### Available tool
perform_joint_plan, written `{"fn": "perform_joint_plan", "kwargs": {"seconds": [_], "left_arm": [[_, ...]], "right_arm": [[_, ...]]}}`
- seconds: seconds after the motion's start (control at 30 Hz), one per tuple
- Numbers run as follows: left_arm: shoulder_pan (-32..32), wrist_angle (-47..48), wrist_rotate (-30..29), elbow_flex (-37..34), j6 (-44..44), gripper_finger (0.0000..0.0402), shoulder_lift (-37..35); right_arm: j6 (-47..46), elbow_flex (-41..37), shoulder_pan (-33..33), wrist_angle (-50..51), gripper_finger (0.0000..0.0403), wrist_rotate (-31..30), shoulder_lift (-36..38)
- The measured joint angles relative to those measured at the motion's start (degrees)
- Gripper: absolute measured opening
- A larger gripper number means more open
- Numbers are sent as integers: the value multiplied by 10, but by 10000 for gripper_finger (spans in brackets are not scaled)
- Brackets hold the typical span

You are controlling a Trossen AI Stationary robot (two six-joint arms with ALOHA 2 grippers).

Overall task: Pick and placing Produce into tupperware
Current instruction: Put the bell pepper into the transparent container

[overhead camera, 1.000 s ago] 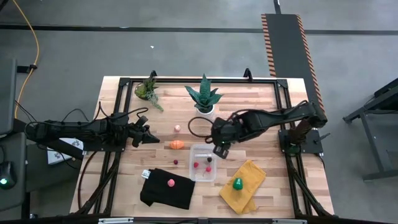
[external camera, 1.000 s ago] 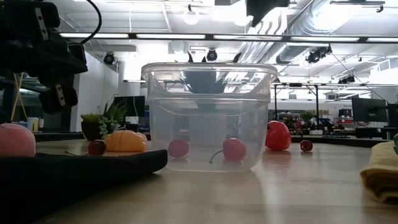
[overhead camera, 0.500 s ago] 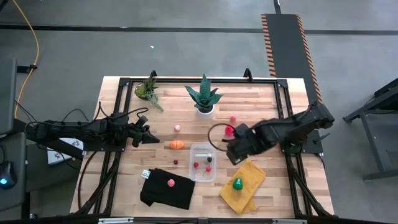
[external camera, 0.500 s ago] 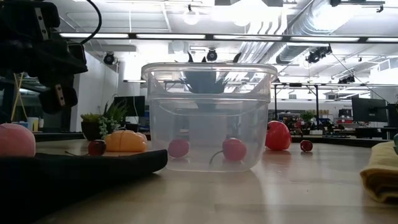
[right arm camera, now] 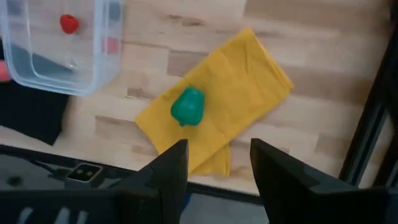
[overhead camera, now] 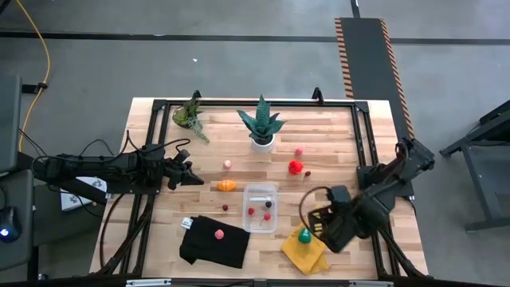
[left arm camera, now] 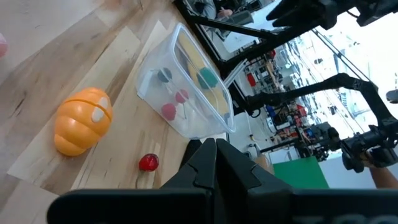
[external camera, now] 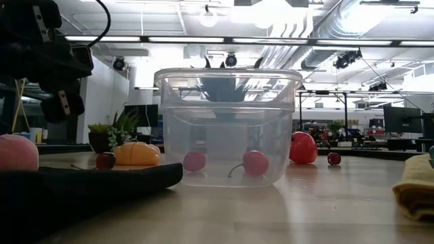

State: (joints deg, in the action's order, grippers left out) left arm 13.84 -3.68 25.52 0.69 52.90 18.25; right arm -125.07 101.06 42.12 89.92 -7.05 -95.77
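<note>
The right gripper [right arm camera: 214,165] hangs over the yellow cloth [right arm camera: 249,87], jaws parted and empty, with the green pepper [right arm camera: 187,106] just ahead of its fingertips; this looks like a line-up for the next pick. The tub [overhead camera: 260,207] sits well off to its side, already holding small red pieces. The left gripper [overhead camera: 194,175] waits pinched shut, with the orange [left arm camera: 81,120] and a cherry [left arm camera: 148,162] just ahead of it.
</note>
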Motion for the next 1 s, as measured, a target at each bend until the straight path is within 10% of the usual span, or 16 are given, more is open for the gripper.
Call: {"fn": "perform_joint_plan", "kwargs": {"seconds": [1.0], "left_arm": [[0, -3, 45, 0, 0, 1, 0]], "right_arm": [[60, 0, -41, -135, 183, 26, -127]]}}
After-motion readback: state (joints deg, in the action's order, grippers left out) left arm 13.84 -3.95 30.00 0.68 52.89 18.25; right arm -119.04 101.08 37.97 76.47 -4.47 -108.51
